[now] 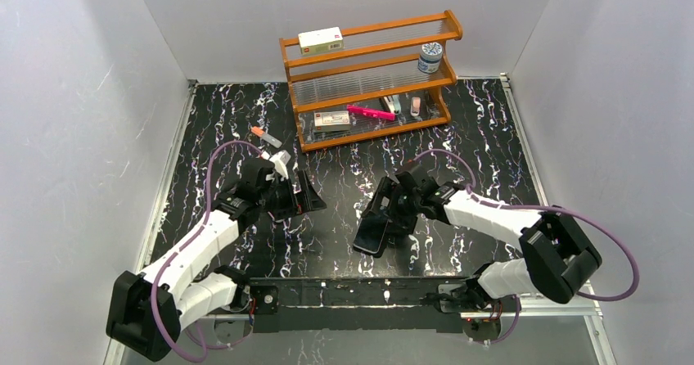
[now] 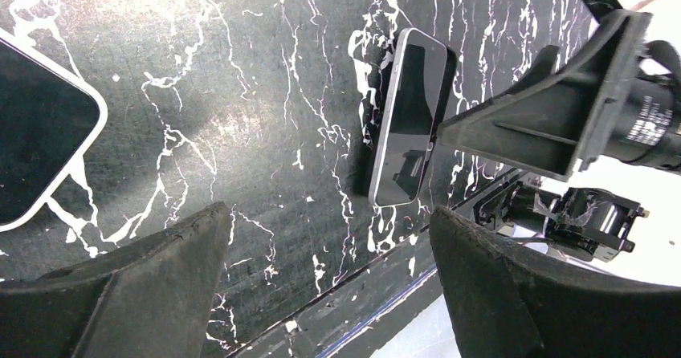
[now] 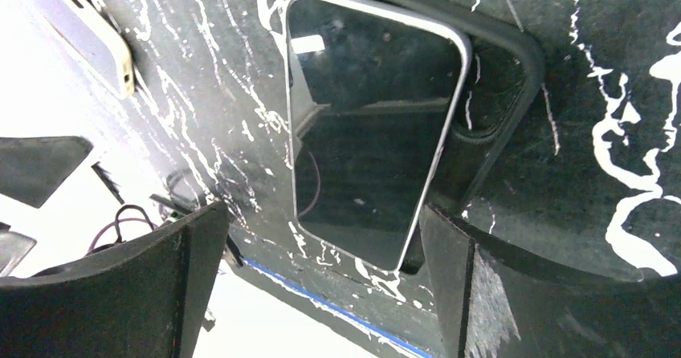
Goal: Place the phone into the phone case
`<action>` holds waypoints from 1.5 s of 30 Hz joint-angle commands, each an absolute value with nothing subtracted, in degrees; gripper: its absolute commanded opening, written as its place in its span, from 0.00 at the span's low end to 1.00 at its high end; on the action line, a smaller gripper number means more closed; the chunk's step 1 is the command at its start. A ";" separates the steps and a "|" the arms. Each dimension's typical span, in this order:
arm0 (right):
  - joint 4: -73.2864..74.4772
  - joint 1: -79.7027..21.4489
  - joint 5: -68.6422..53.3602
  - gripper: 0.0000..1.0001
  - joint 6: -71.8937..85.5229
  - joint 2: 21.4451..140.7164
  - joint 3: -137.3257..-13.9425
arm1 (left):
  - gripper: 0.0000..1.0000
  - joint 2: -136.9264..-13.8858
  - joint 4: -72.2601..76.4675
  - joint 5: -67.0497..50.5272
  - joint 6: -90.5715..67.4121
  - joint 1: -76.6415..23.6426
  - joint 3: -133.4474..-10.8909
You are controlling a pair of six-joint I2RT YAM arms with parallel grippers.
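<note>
The phone (image 3: 365, 125), with a glossy dark screen and a pale rim, lies crooked on the matte black phone case (image 3: 502, 85). The case's right wall and a cut-out show beside the phone. My right gripper (image 3: 321, 246) hovers open over the phone's near end, its right finger (image 3: 482, 286) close to the phone's corner, holding nothing. From above, the phone (image 1: 373, 234) lies near the table's front under the right gripper (image 1: 391, 211). My left gripper (image 2: 329, 254) is open and empty over bare table, with the phone (image 2: 409, 117) farther off.
A dark slab with a pale rim (image 2: 36, 133) lies by the left gripper. A wooden rack (image 1: 368, 83) with boxes, a jar and a pink pen stands at the back. A small orange-tipped item (image 1: 264, 136) lies left of it. The table's front edge (image 3: 337, 298) is close.
</note>
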State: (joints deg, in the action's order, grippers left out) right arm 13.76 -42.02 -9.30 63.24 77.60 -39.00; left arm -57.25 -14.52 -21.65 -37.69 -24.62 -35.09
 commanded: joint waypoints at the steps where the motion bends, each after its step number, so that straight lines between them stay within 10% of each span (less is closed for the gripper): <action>1: 16.11 -42.01 -9.84 0.97 63.17 73.38 -41.05 | 0.90 -58.07 -16.00 -21.16 -36.49 -25.14 -37.17; 45: -4.63 -36.23 -11.19 0.57 61.82 64.81 -20.25 | 0.34 -88.50 10.37 -15.43 -41.98 -46.21 -38.85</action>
